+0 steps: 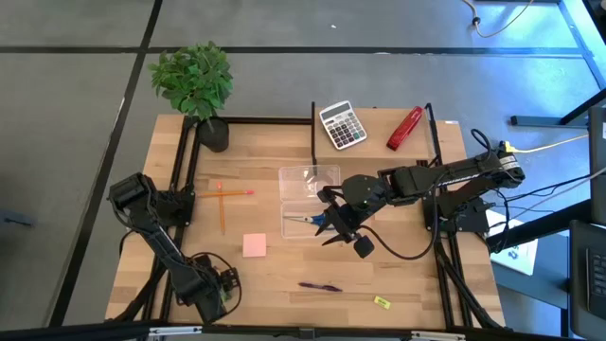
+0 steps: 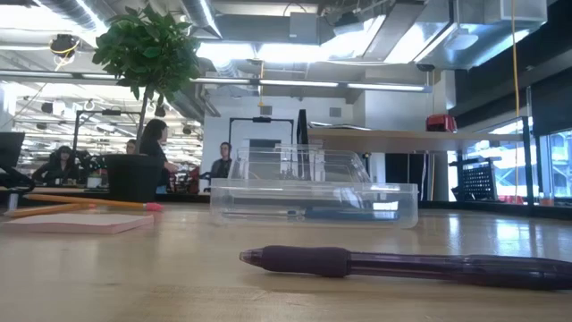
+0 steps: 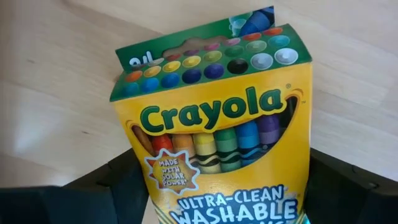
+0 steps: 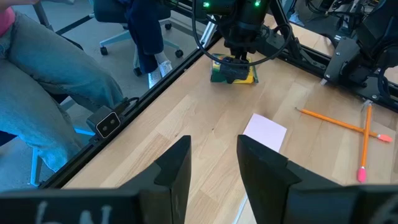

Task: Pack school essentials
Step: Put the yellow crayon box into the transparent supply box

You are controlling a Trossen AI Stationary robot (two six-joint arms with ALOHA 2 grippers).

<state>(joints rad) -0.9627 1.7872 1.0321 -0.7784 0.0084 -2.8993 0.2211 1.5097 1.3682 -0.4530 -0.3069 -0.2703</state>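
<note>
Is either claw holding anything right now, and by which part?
Right claw: nothing. Left claw sits around the crayon box's lower end, on its side edges; a firm grip cannot be told.

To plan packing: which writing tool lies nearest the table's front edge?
The dark pen, alone near the front edge; the two orange pencils lie crossed farther back.

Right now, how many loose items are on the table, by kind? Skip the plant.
Pencils: 2
Pen: 1
Note pad: 1
Scissors: 1
Crayon box: 1
Small yellow piece: 1
Calculator: 1
Stapler: 1
Clear container: 1
Total: 10
</note>
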